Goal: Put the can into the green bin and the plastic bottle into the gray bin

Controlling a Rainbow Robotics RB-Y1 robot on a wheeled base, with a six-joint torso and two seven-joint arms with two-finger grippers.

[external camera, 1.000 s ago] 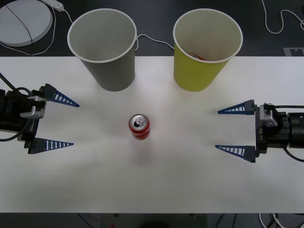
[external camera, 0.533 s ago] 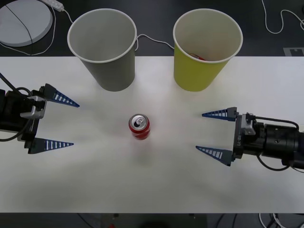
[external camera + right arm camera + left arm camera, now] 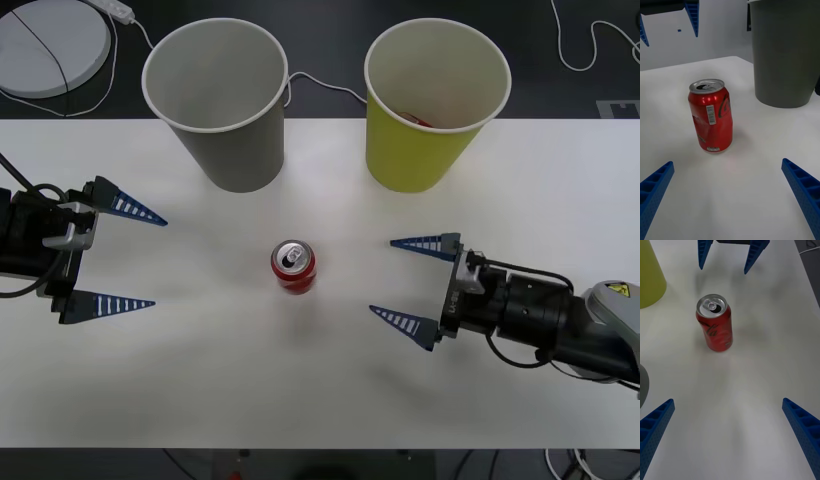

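Observation:
The red can (image 3: 294,267) stands upright in the middle of the white table, silver top up. My right gripper (image 3: 382,276) is open a short way to its right, fingers pointing at it and apart from it. In the right wrist view the can (image 3: 711,116) stands ahead between my open fingers (image 3: 803,187). My left gripper (image 3: 159,262) waits open at the table's left side, farther from the can (image 3: 714,324). The gray bin (image 3: 235,150) stands at the back left and the green bin (image 3: 410,155) at the back right. The plastic bottle is out of view.
A bit of something red (image 3: 420,121) shows inside the green bin. Behind the table, a white round disc (image 3: 50,45) and cables (image 3: 330,88) lie on the dark floor. Bare table (image 3: 300,380) stretches in front of the can to the near edge.
My right gripper has moved left across the table toward the can, staying open. The left arm, the can and both bins have not moved.

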